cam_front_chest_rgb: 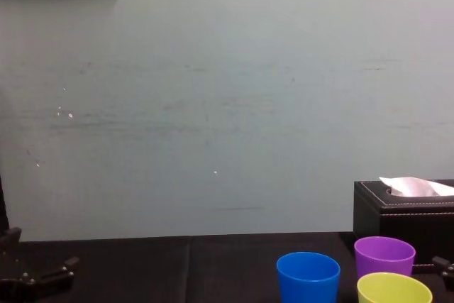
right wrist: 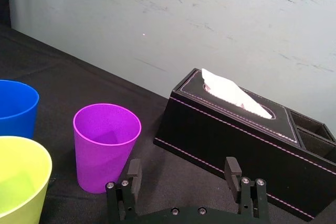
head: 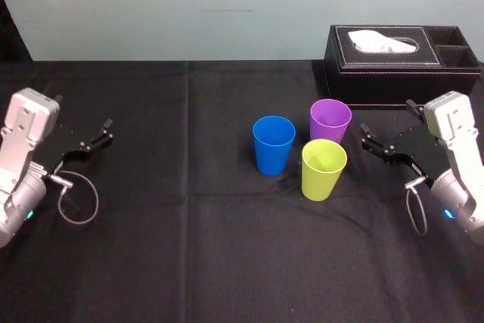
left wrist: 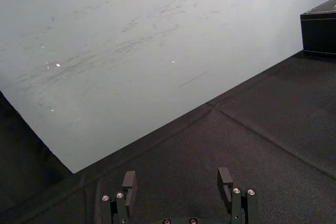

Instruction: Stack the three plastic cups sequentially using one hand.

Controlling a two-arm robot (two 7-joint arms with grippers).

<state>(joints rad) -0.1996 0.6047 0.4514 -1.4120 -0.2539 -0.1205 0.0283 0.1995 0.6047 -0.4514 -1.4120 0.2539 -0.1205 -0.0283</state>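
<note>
Stacking is not yet under way. All three cups stand apart, upright and mouth-up on the black desk (head: 189,247), so the step in hand is the approach to the first cup.

At the far left, the left end effector (head: 102,133) hovers low over the desk. Its fingers are spread and hold nothing, it is well apart from every cup, and it looks parked.

Toward the middle stands the blue cup (head: 273,145), leftmost of the group. Right of it and a little farther away is the purple cup (head: 330,121). Nearer than that one, and also right of the blue, is the yellow-green cup (head: 324,169). The three sit close together, but none appears to touch another.

Right of the group, the right end effector (head: 368,138) points toward the cups with its fingers released and empty. It is near the purple and yellow-green ones. Beyond it, at the far right, sits the black tissue box (head: 401,62).

As the closer arm, the right seems the likely one to work. The next move calls for closing on one cup's wall or rim, lifting it clear and lowering it straight into a neighbour. Because the cups crowd each other, the fingers must slip in without knocking the adjacent cup.
</note>
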